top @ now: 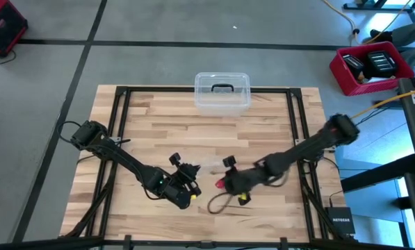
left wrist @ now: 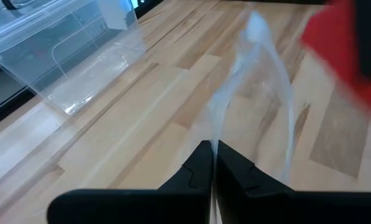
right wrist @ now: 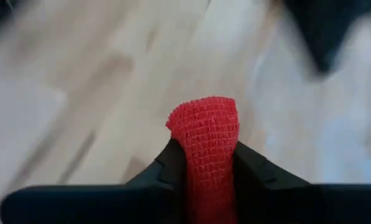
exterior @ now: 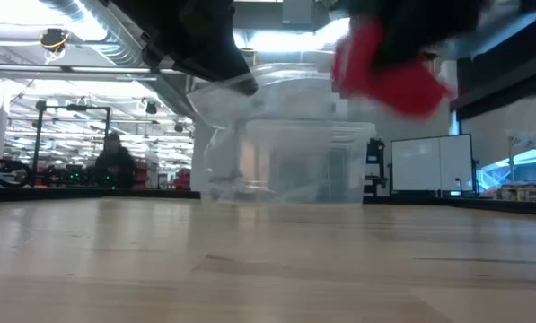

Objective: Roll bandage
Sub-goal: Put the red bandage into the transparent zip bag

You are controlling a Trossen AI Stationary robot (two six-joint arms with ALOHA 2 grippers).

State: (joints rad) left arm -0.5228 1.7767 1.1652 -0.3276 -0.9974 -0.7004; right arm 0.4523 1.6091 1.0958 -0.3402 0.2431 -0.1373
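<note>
**Operator:** Just left of the middle of the desk [top: 151, 125], I have the left gripper [left wrist: 211, 167] with its fingers pressed together on a thin edge of the crinkled clear wrapper [left wrist: 260, 81], which trails up and away from it above the wood. It weighs next to nothing and is slick, so I expect it to slide out if I tug.

**Spotter:** And further right?

**Operator:** Near the middle, toward the front edge, the right gripper [right wrist: 209, 163] has its fingers clamped on the bandage [right wrist: 205, 140], one either side of a folded or bunched end of it. From the overhead I only see a small red patch at the fingertips; in the low view it hangs clear of the desk.

**Spotter:** How will it handle?

**Operator:** Soft, light, open-weave fabric. It squashes under the fingers and has no stiffness, so any free length will flop and twist. I judge the weave gives good friction, so slipping is less of a worry than crushing or skewing the roll. I would hold it across the width, close to the end, not by a corner.

**Spotter:** Anything behind?

**Operator:** Only the clear plastic box [top: 222, 93] at the far edge, well apart from both arms.
</note>
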